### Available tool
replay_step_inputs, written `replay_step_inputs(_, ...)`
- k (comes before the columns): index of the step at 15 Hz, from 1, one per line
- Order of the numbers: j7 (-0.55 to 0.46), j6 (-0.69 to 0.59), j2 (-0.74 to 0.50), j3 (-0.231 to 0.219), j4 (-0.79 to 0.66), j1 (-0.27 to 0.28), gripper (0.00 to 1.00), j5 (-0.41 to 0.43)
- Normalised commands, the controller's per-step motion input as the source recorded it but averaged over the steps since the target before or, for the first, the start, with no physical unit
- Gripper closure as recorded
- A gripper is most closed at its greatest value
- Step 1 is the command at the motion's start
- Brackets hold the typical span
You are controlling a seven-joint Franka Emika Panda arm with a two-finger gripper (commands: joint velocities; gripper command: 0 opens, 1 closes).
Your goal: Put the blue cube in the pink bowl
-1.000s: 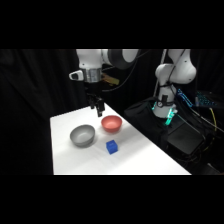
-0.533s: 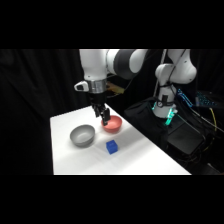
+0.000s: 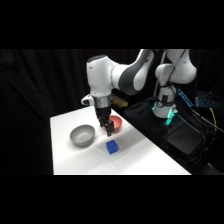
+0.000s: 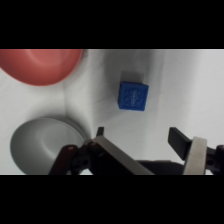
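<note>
The blue cube (image 3: 112,146) lies on the white table (image 3: 70,165), in front of the two bowls. Behind it sits the pink bowl (image 3: 116,123), partly hidden by the arm. My gripper (image 3: 107,131) hangs above the table to one side of the bowls, just behind and above the cube. From the wrist, the blue cube (image 4: 133,95) shows ahead of my gripper (image 4: 140,137), which is open and holds nothing. The pink bowl (image 4: 40,65) fills the upper left corner of the wrist view.
A grey bowl (image 3: 82,135) stands left of the pink one; in the wrist view the grey bowl (image 4: 42,150) is at lower left. The arm's base (image 3: 167,100) with cables and dark equipment stands right of the table. The table's front edge lies well in front of the cube.
The gripper has moved down and toward the front of the table, from higher above the table to a spot closer to the blue cube.
</note>
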Motion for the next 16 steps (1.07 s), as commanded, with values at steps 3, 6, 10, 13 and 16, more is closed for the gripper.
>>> replay_step_inputs(3,0.16,0.39,0.07,0.007,-0.15,0.07,0.0,0.069)
replay_step_inputs(6,0.23,0.35,0.07,-0.054,-0.13,0.109,0.0,-0.048)
replay_step_inputs(10,0.23,0.3,0.05,-0.089,-0.11,0.129,0.0,-0.073)
replay_step_inputs(13,0.29,0.3,0.06,-0.169,-0.1,0.181,0.0,-0.175)
replay_step_inputs(16,0.23,0.29,0.05,-0.155,-0.08,0.16,0.0,-0.142)
